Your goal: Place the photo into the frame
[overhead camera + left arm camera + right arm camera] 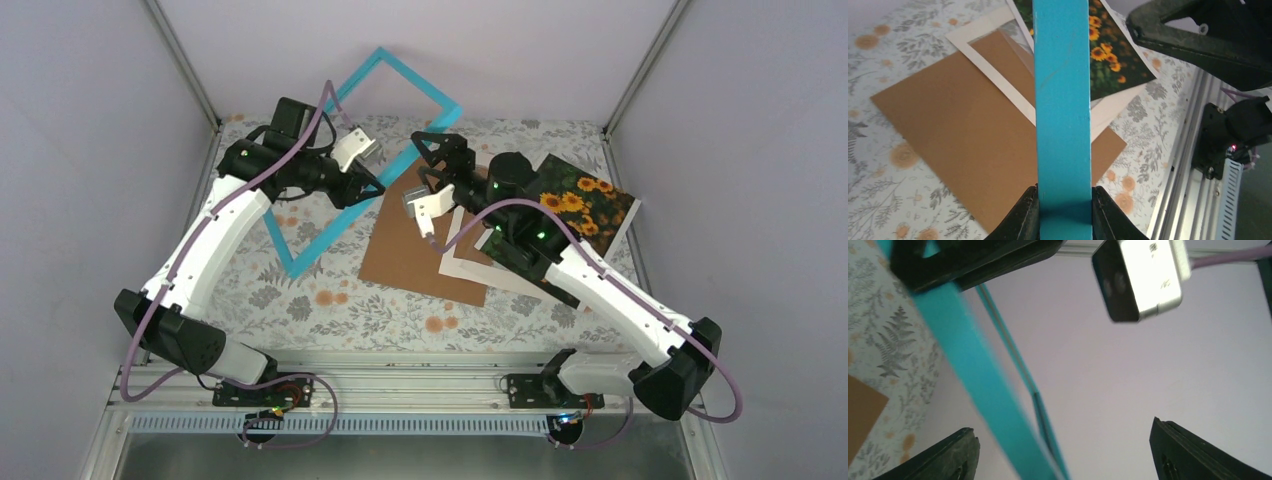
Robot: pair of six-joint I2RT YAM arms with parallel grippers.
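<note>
1. Top view: The left claw (pixel 366 187) squeezes one long side of the frame (pixel 322 242) and holds it up off the table (pixel 330 310), tilted. Only the frame's low corner is down near the flowery cloth. The right claw (pixel 440 148) is up by the frame's right corner, and its two fingers are apart. The photo (pixel 585 205) of sunflowers is not in the frame. It lies flat on the right side of the table, behind the right arm, and partly on the white mat (pixel 465 268). The mat lies on the brown board (pixel 415 250) in the middle of the table.

2. Left wrist view: The blue bar of the frame (pixel 1063 100) runs straight up the picture. The left claw (pixel 1064 212) pinches it tight, with one finger (pixel 1025 215) on each side. Under the frame lie the brown board (pixel 958 135), the white mat (pixel 995 75) and the photo (pixel 1108 55), stacked partly over each other.

3. Right wrist view: The right claw (pixel 1063 455) is wide open, with one finger (pixel 948 460) low on the left and the other far off on the right. The blue frame (pixel 988 390) runs between them, closer to the left finger, and looks blurry. It does not seem to touch either finger. At the top, the left claw (pixel 973 260) grips the frame.
</note>
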